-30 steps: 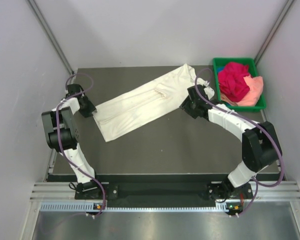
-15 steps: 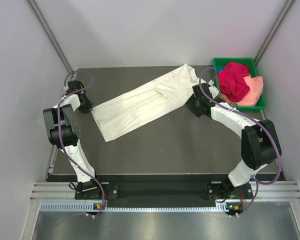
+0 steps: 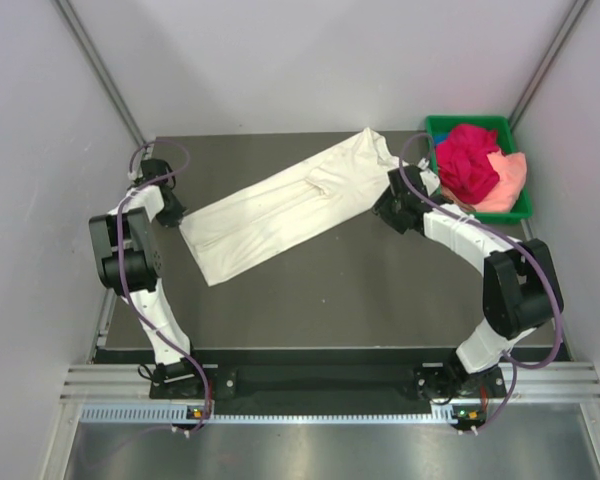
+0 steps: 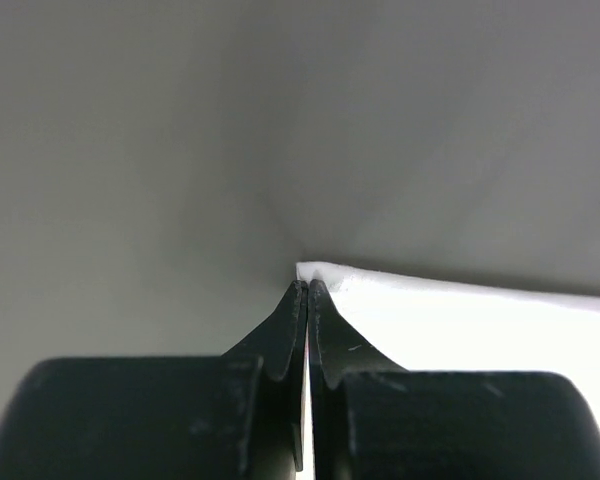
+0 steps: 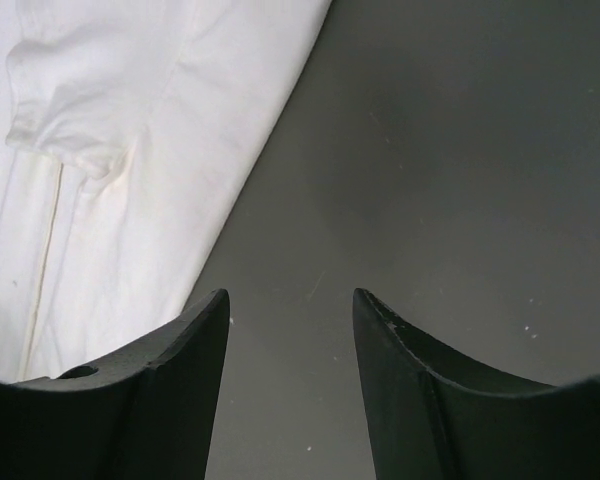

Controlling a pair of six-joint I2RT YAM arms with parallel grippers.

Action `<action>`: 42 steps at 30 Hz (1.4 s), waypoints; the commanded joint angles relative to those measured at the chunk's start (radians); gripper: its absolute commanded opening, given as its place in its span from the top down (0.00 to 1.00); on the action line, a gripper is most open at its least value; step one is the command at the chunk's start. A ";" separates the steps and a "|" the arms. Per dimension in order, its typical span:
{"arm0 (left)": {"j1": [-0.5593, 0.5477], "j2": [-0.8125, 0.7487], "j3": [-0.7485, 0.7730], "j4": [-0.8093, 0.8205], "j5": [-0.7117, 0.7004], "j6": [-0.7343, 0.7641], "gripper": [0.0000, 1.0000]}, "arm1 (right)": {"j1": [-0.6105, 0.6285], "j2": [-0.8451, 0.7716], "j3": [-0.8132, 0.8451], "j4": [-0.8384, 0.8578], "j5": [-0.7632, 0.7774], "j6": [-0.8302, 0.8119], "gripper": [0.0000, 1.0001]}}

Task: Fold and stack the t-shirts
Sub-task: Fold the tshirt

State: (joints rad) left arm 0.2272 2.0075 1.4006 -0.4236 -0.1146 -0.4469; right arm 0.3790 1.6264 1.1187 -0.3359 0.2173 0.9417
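We see a cream-white t-shirt [image 3: 280, 205] folded into a long strip, lying diagonally across the dark bench [image 3: 330, 290]; our left tool [image 4: 307, 285] has its jaws pressed together on a corner at the strip's left end, probably to anchor or lift that end for the next fold; our right tool [image 5: 290, 295] hovers with jaws apart over bare bench, just beside the strip's far-right end, holding nothing; a magenta-red t-shirt [image 3: 467, 160] and a peach-pink t-shirt [image 3: 510, 180] lie crumpled in a green tray [image 3: 510, 215] at the far right, not yet folded.
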 commanded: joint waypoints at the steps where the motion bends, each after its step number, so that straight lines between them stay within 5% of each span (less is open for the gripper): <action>1: 0.017 0.008 -0.014 -0.198 -0.250 0.010 1.00 | -0.020 -0.019 0.012 0.035 0.025 -0.058 0.46; 15: 0.029 -0.230 -0.253 -0.282 -0.595 -0.090 1.00 | -0.091 0.076 0.007 0.251 -0.197 -0.244 0.39; 20: 0.073 -0.285 -0.292 -0.293 -0.565 -0.119 1.00 | -0.095 0.167 0.052 0.297 -0.248 -0.285 0.40; 24: 0.080 -0.286 -0.253 -0.339 -0.569 -0.150 0.69 | -0.107 0.251 0.121 0.328 -0.285 -0.297 0.40; 26: 0.081 -0.292 -0.216 -0.353 -0.570 -0.156 0.66 | -0.121 0.308 0.176 0.327 -0.309 -0.287 0.40; 28: 0.080 -0.297 -0.187 -0.372 -0.588 -0.170 0.46 | -0.129 0.342 0.219 0.339 -0.318 -0.282 0.40; 29: 0.080 -0.300 -0.151 -0.379 -0.586 -0.177 0.46 | -0.132 0.374 0.234 0.354 -0.320 -0.276 0.40; 36: -0.027 -0.440 -0.155 -0.284 -0.190 -0.044 0.47 | -0.166 0.544 0.440 0.268 -0.295 -0.264 0.41; 42: -0.223 -0.529 -0.186 -0.221 -0.021 -0.039 0.49 | -0.178 0.636 0.501 0.284 -0.323 -0.182 0.44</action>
State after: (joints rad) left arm 0.0689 1.5185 1.2285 -0.7002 -0.2848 -0.5095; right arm 0.2123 2.2185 1.5787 -0.0437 -0.0921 0.7208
